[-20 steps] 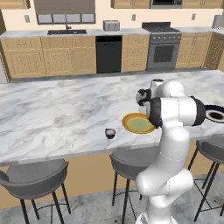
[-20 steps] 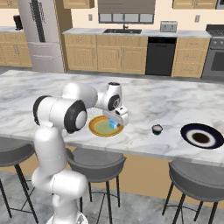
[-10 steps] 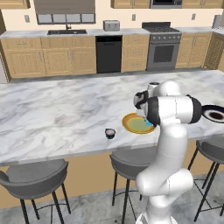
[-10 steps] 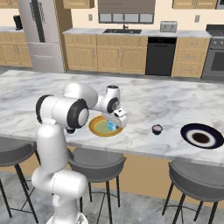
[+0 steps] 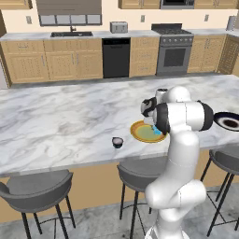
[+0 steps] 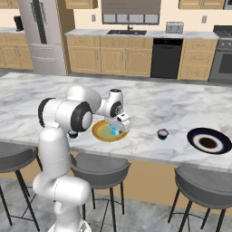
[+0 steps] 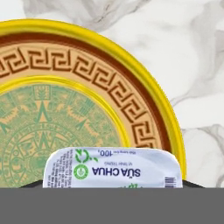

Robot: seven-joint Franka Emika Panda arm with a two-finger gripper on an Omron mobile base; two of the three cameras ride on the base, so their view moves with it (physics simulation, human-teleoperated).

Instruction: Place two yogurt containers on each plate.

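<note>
The yellow-rimmed plate [image 5: 138, 133] [image 6: 99, 132] [image 7: 146, 116] with a greenish centre lies near the island's front edge. A light blue boxy yogurt tub [image 7: 113, 168] [image 6: 113, 131] [image 5: 158, 132] rests low over the plate's edge. My gripper [image 7: 113, 183] [image 6: 118, 128] reaches down onto the tub, and its dark fingertips sit against the tub's two sides. A dark round yogurt cup [image 5: 117, 142] [image 6: 162, 133] with a pale top stands on the marble between the two plates. The dark navy plate [image 5: 220, 118] [image 6: 194, 136] with a brown centre lies further along the counter.
The plates and cup sit on a marble island counter [image 5: 56, 121]. Grey bar stools [image 5: 37, 186] [image 6: 199, 181] stand along its front edge. Kitchen cabinets, a dishwasher and a stove line the far wall.
My gripper has come down a little with the blue tub, lower onto the yellow plate. The dark cup and the navy plate have not moved.
</note>
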